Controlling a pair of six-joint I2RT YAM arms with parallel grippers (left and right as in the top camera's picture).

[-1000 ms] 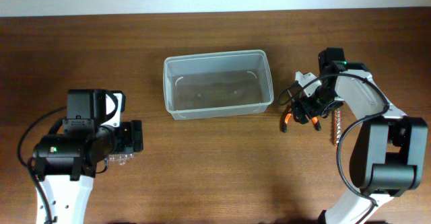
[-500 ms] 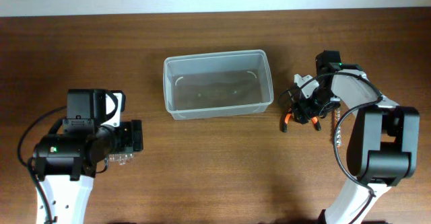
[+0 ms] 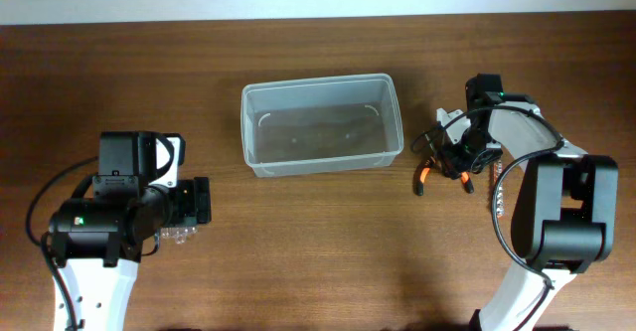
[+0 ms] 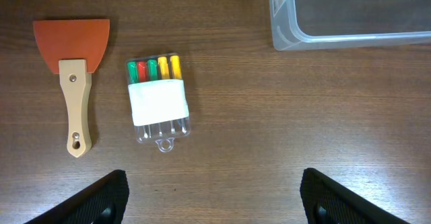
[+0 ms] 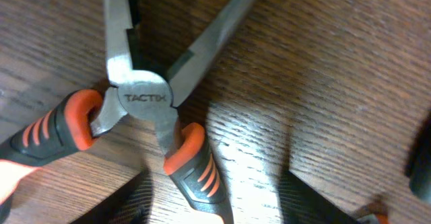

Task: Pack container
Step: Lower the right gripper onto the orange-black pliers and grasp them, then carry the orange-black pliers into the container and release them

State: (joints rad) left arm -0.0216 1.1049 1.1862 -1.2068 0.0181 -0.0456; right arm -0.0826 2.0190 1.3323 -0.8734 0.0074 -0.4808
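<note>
The container (image 3: 320,163) is a clear, empty plastic bin at the table's centre; its corner shows in the left wrist view (image 4: 284,23). Pliers (image 3: 421,178) with orange-and-black handles lie spread open right of it. My right gripper (image 3: 459,160) is low over them. In the right wrist view the pliers (image 5: 145,97) fill the frame, and my right gripper (image 5: 215,200) is open with a finger on each side of one handle. My left gripper (image 4: 215,197) is open and empty over bare wood at the lower left (image 3: 189,204).
An orange-bladed scraper with a wooden handle (image 4: 74,83) and a clear pack of coloured-handled tools (image 4: 157,99) lie ahead of my left gripper. A thin brownish tool (image 3: 494,190) lies just right of the pliers. The table's back edge runs along the top.
My right arm has folded in closer and its gripper has settled over the pliers. The left arm has not moved.
</note>
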